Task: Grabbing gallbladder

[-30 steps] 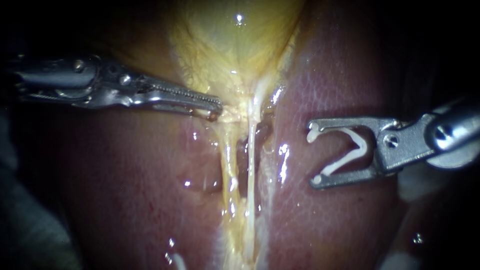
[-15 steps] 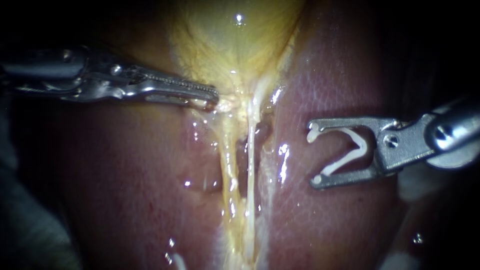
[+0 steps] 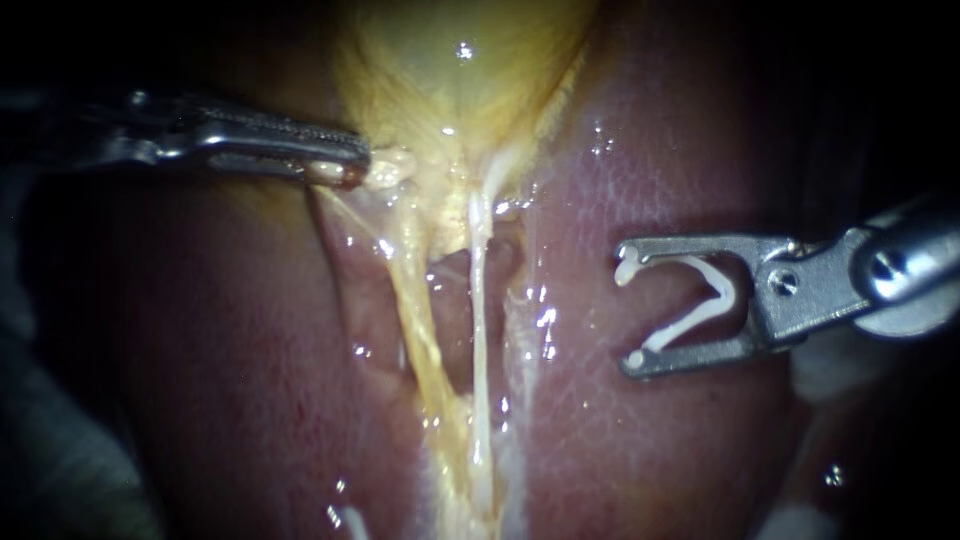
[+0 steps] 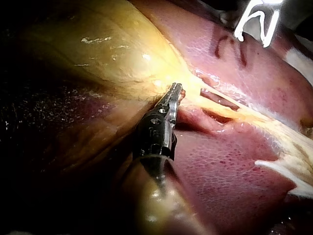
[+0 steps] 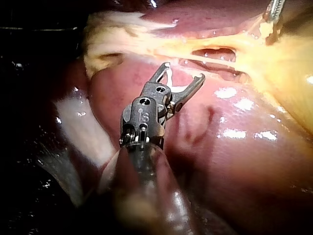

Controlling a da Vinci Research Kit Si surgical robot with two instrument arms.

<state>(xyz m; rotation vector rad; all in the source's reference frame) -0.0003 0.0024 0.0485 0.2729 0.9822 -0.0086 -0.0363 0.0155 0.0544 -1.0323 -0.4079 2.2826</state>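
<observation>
- The left instrument's hand (image 3: 348,170) comes in level from the left. Its jaws are clenched on a small yellow lump at the lower left edge of the gallbladder (image 3: 460,90).
- In the left wrist view the same hand (image 4: 175,91) bites just where the gallbladder (image 4: 112,49) narrows, with the liver (image 4: 220,176) lying beside and under the shaft.
- From that edge two strands run down over the liver (image 3: 650,420): a yellow tube (image 3: 415,320) and a paler tube (image 3: 480,330). A dark open window shows between them (its rim is wet and glistening).
- The right instrument's hand (image 3: 628,312) hangs over bare liver, well apart from both tubes and from the left instrument. Its jaws stand wide, and a white clip (image 3: 712,292) is seated against both.
- In the right wrist view this hand (image 5: 184,72) points toward the window, with smooth liver (image 5: 234,161) open on either side.
</observation>
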